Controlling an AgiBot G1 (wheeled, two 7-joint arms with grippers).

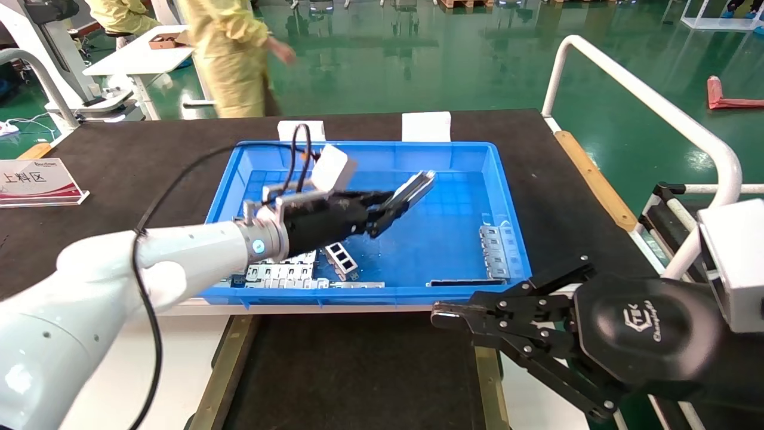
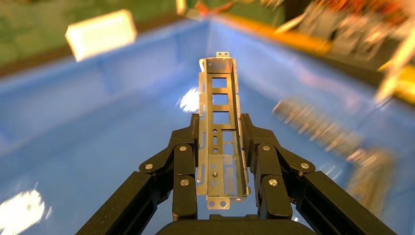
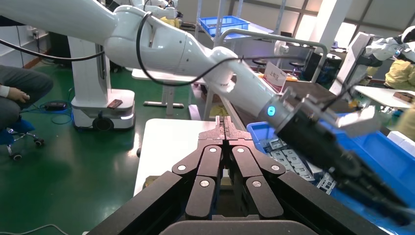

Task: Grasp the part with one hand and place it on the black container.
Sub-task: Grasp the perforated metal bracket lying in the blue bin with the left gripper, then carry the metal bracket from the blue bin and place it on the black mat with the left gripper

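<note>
My left gripper (image 1: 389, 210) is shut on the part (image 1: 413, 186), a slim silver channel bar. It holds the bar tilted up above the middle of the blue bin (image 1: 477, 156). In the left wrist view the part (image 2: 215, 169) sits lengthwise between the two black fingers (image 2: 183, 161), which press on its side walls, and the gripper (image 2: 220, 128) hangs over the bin floor. The black container (image 1: 358, 370), with olive-tan side strips, lies in front of the bin, nearer to me. My right gripper (image 1: 443, 316) is shut and empty over the container's right edge; the right wrist view shows it (image 3: 224, 128) closed.
The bin holds flat slotted silver plates (image 1: 280, 275) at its near left, a grey ladder-like strip (image 1: 340, 258), and more plates (image 1: 498, 251) at the right. A sign (image 1: 36, 179) stands at the far left. A person in yellow (image 1: 230, 54) stands behind the table. A white rail (image 1: 644, 95) runs along the right.
</note>
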